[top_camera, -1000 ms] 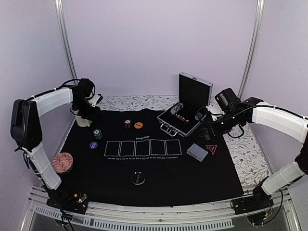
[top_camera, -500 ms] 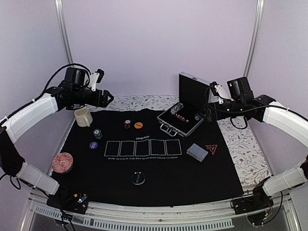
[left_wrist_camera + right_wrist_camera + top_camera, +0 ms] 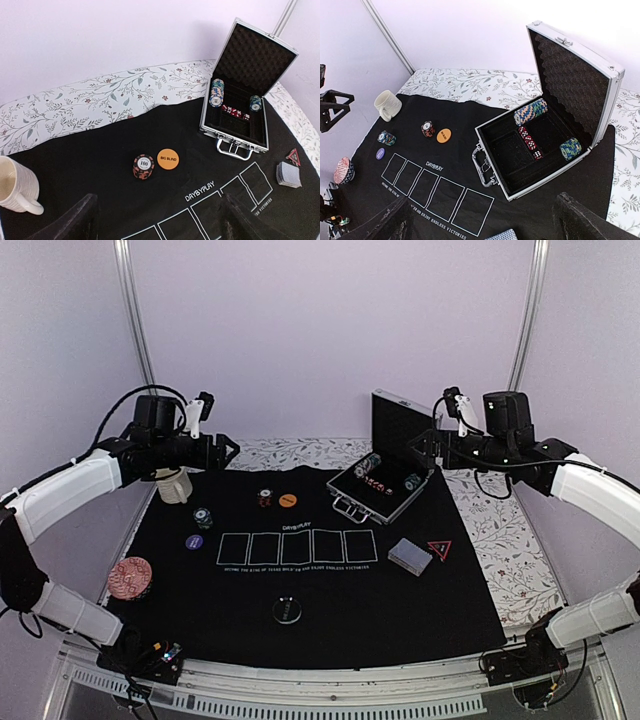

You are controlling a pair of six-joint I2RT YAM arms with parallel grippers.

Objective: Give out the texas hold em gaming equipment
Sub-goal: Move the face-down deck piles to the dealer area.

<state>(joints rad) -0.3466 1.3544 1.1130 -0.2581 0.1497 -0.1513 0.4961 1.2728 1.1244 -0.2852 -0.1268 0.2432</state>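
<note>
Both arms have lifted clear of the black felt mat [image 3: 330, 640], and the left gripper [image 3: 226, 449] and right gripper [image 3: 418, 448] each hang with fingers spread wide, holding nothing. Well below the right gripper, toward the near edge, the grey-blue-backed deck of playing cards [image 3: 410, 556] lies flat, skewed to the printed card boxes [image 3: 298, 547], just beside the red-edged black triangle marker [image 3: 439, 548]. Inside the open silver aluminium case [image 3: 398, 426], a row of striped poker chips [image 3: 530, 112] lies on its side, long axis running from handle side to hinge.
</note>
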